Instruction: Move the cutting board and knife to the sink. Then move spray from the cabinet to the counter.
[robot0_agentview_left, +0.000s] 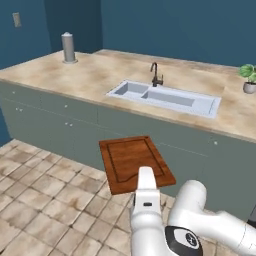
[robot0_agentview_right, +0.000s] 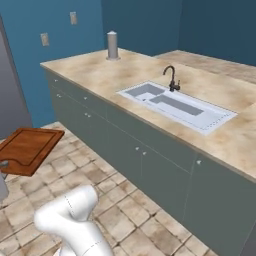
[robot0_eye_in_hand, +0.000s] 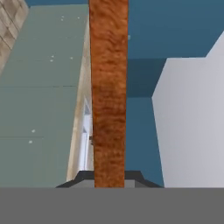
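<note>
The reddish-brown cutting board (robot0_agentview_left: 131, 159) hangs flat in the air over the tiled floor, in front of the lower cabinet fronts. My gripper (robot0_agentview_left: 144, 174) is shut on its near edge. In the right base view the cutting board (robot0_agentview_right: 28, 146) sits at the far left with the gripper (robot0_agentview_right: 3, 165) at the frame edge. The hand view shows the cutting board (robot0_eye_in_hand: 109, 87) edge-on, clamped between the gripper's (robot0_eye_in_hand: 109, 180) fingers. The steel sink (robot0_agentview_left: 211, 107) (robot0_agentview_right: 221, 120) lies in the beige counter (robot0_agentview_left: 85, 75) (robot0_agentview_right: 95, 70), beyond the board. The knife and spray are out of view.
A dark curved faucet (robot0_agentview_left: 156, 75) (robot0_agentview_right: 171, 78) stands behind the sink. A grey upright cylinder (robot0_agentview_left: 68, 48) (robot0_agentview_right: 112, 45) stands at the counter's far left end. A potted plant (robot0_agentview_left: 248, 78) sits at the right. A dark grey fridge side (robot0_agentview_right: 6, 95) rises at the left.
</note>
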